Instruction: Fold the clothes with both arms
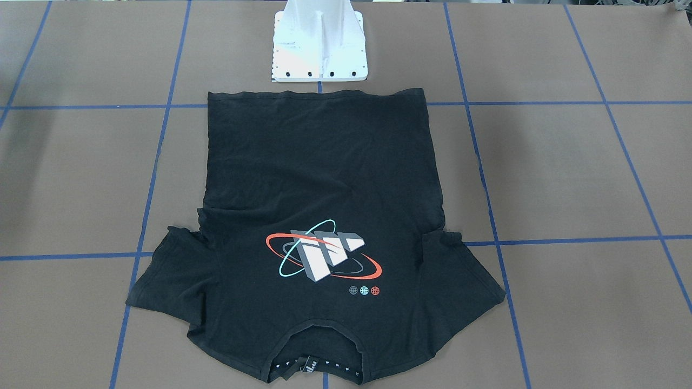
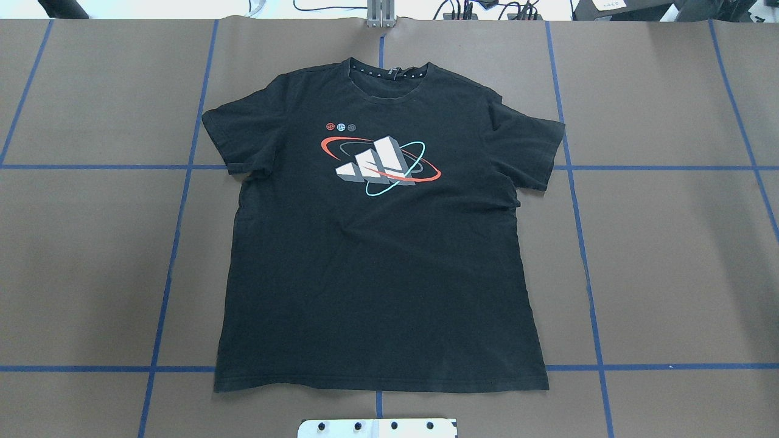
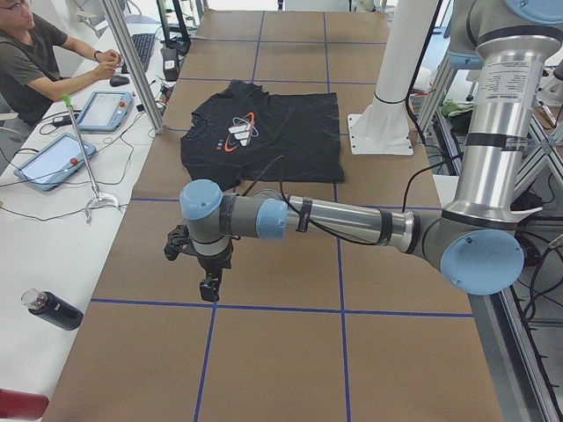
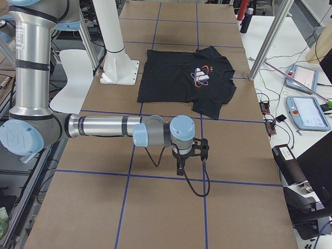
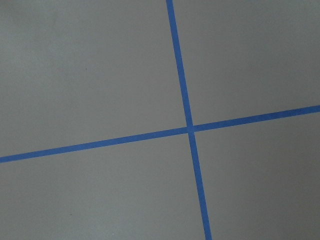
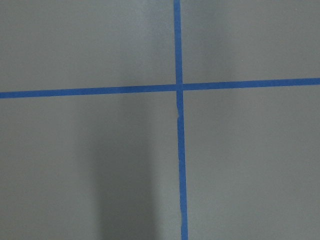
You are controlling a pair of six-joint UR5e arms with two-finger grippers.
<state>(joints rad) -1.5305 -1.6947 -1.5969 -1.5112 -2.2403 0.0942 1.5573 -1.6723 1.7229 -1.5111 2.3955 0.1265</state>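
The black T-shirt (image 2: 377, 261) lies flat and spread out, logo up, on the brown table. Its collar is on the far side from the robot and its hem is near the pedestal. It also shows in the front view (image 1: 324, 178) and in both side views (image 3: 273, 132) (image 4: 176, 78). My left gripper (image 3: 208, 286) hangs over bare table well away from the shirt, towards the table's left end. My right gripper (image 4: 180, 168) hangs likewise towards the right end. I cannot tell whether either is open or shut. Both wrist views show only table and blue tape.
The white pedestal base (image 1: 319, 43) stands just behind the shirt's hem. Blue tape lines (image 2: 572, 167) grid the brown table. An operator (image 3: 35, 61) sits at a side table with tablets (image 3: 53, 158) and a dark bottle (image 3: 53, 309).
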